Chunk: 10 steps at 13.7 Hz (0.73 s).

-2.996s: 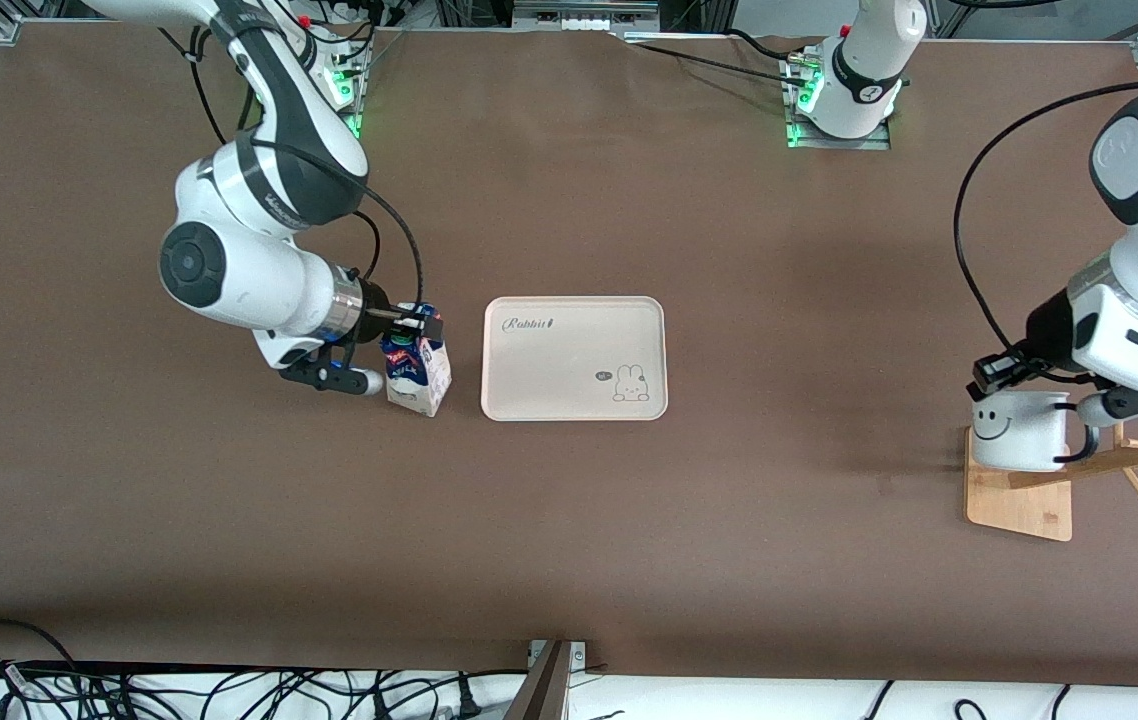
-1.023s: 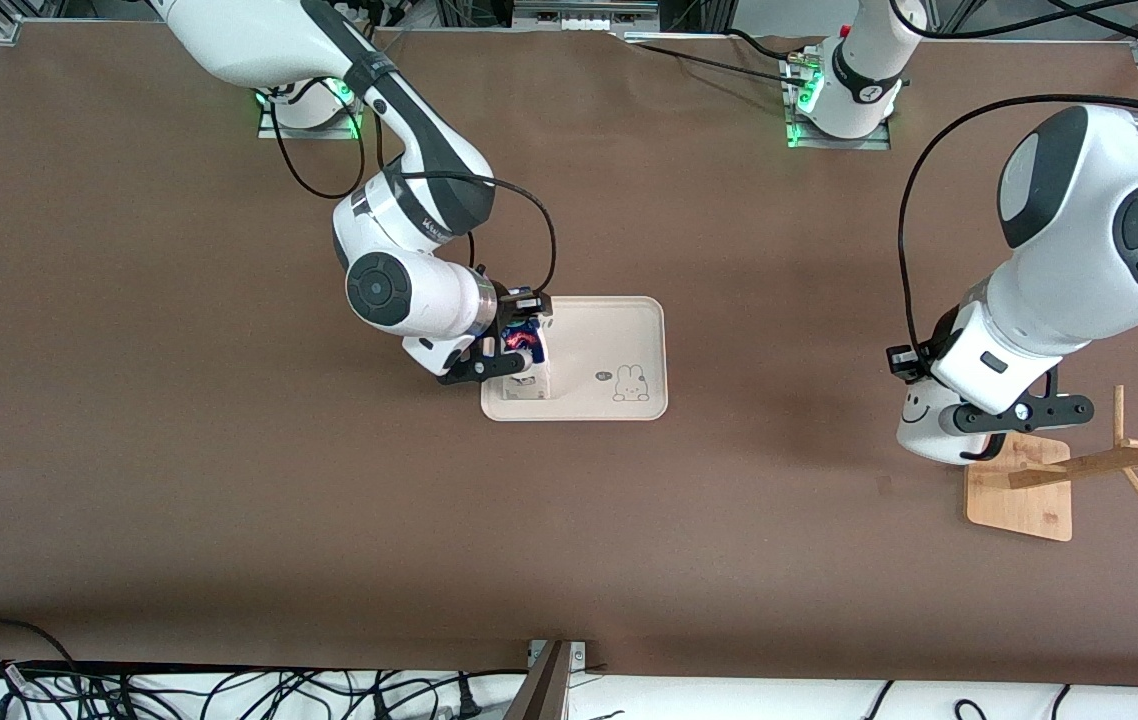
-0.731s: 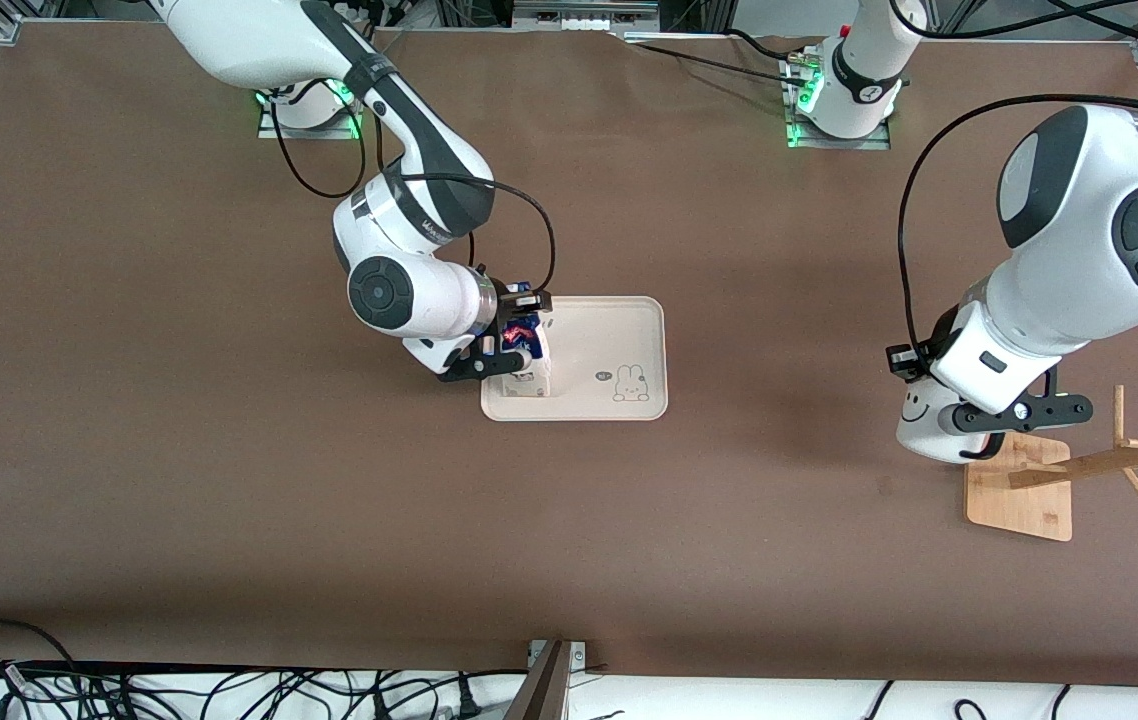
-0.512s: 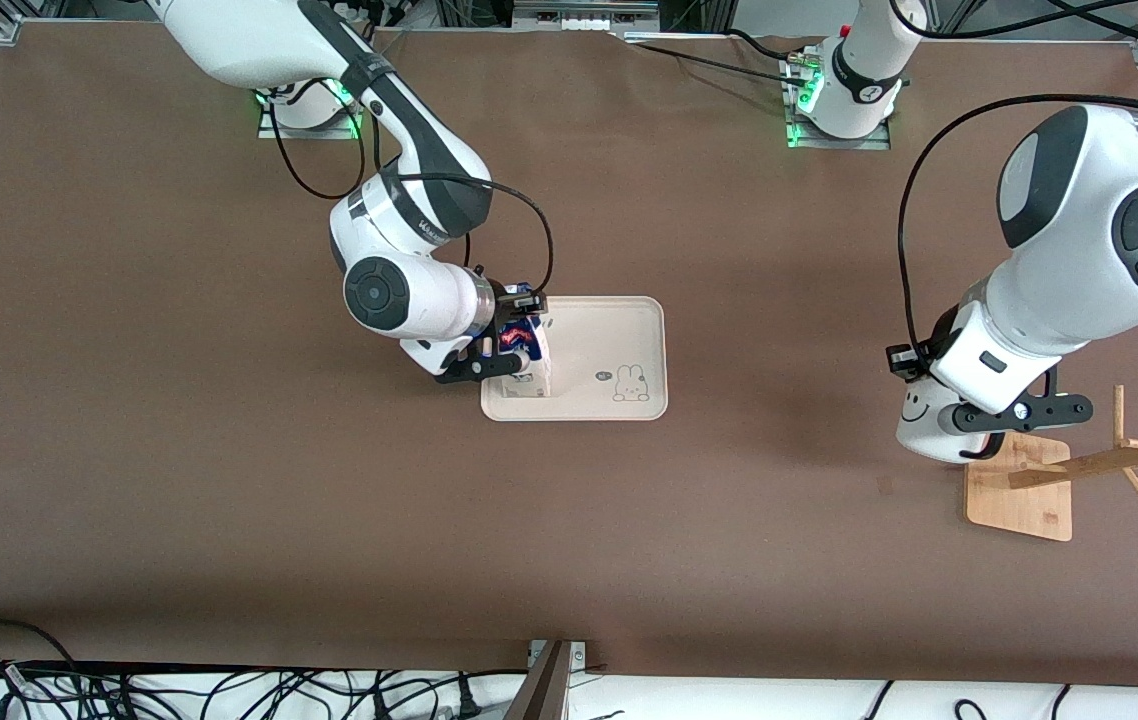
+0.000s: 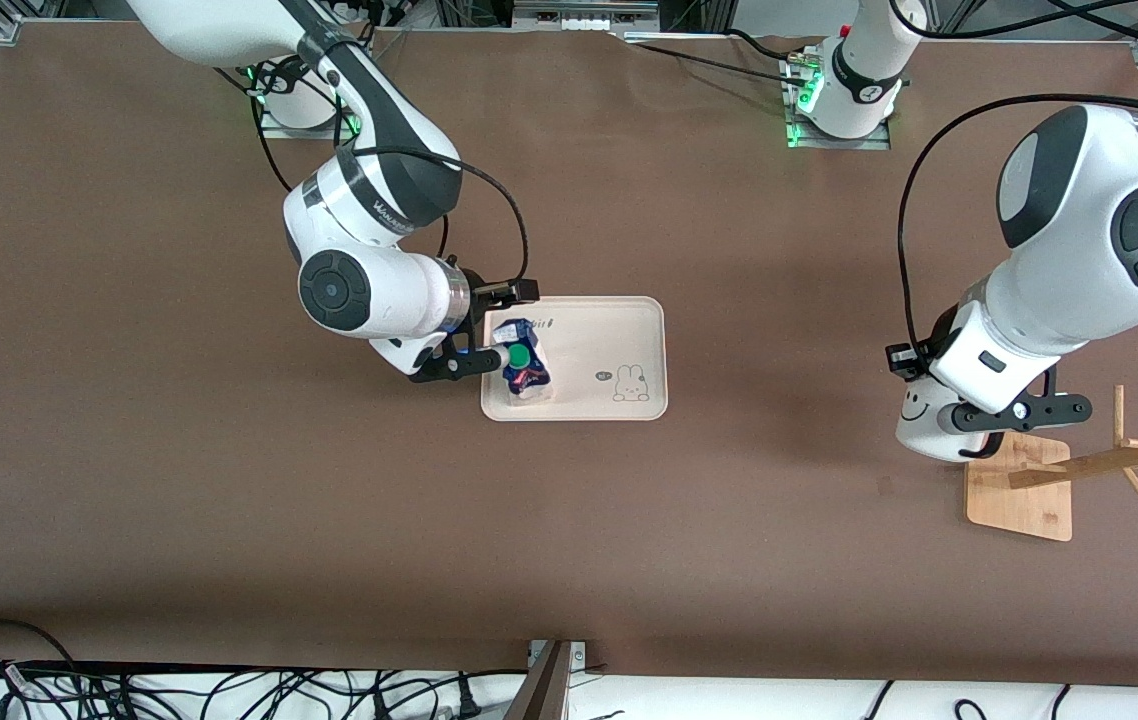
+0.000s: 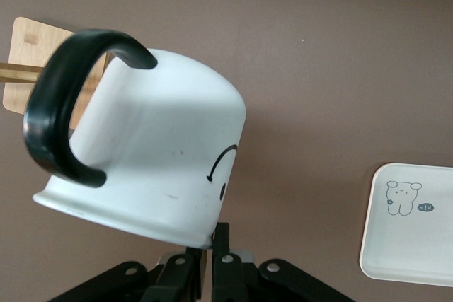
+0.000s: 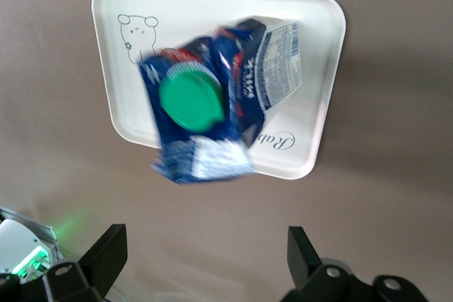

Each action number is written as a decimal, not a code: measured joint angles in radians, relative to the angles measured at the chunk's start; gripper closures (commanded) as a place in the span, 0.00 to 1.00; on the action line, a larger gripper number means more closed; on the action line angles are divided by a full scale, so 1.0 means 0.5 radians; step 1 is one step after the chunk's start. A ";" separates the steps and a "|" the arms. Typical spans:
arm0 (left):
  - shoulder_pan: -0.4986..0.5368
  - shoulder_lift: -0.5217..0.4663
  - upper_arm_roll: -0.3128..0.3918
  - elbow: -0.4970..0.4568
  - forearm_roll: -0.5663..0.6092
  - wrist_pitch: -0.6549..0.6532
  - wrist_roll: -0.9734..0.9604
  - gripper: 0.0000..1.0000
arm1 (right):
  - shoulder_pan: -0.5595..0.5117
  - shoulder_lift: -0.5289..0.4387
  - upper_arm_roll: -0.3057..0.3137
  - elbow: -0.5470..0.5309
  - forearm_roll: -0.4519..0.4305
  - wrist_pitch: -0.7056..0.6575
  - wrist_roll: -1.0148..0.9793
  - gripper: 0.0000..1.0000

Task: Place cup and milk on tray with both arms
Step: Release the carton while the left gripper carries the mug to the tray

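Front view: milk [image 5: 525,366] stands on the tray [image 5: 609,340], at the tray's end toward the right arm, green cap up. Right gripper [image 5: 489,325] sits just off that tray edge, beside the carton; right wrist view shows its fingers [image 7: 106,249] spread wide with the milk [image 7: 212,104] clear of them, though the carton is blurred there. Left gripper [image 5: 914,365] is pressed shut on the rim of the cup [image 5: 929,425], held tilted over the table beside the wooden stand base [image 5: 1024,500], well apart from the tray. Left wrist view: cup [image 6: 156,167] is mouth toward the gripper, black handle up.
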 measured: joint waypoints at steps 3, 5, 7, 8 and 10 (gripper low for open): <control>-0.086 0.004 -0.013 0.000 -0.001 -0.191 0.003 1.00 | -0.002 -0.056 -0.048 0.065 -0.009 -0.137 0.000 0.00; -0.229 0.048 -0.017 -0.005 -0.001 -0.287 -0.005 1.00 | -0.025 -0.152 -0.133 0.118 -0.016 -0.224 0.069 0.00; -0.395 0.189 -0.019 -0.015 -0.002 -0.302 -0.124 1.00 | -0.089 -0.278 -0.226 0.141 -0.053 -0.267 0.140 0.00; -0.475 0.297 -0.021 -0.012 -0.016 -0.285 -0.224 1.00 | -0.135 -0.335 -0.260 0.142 -0.094 -0.300 0.146 0.00; -0.605 0.506 -0.023 0.034 -0.097 -0.211 -0.384 1.00 | -0.218 -0.399 -0.307 0.141 -0.168 -0.392 0.147 0.00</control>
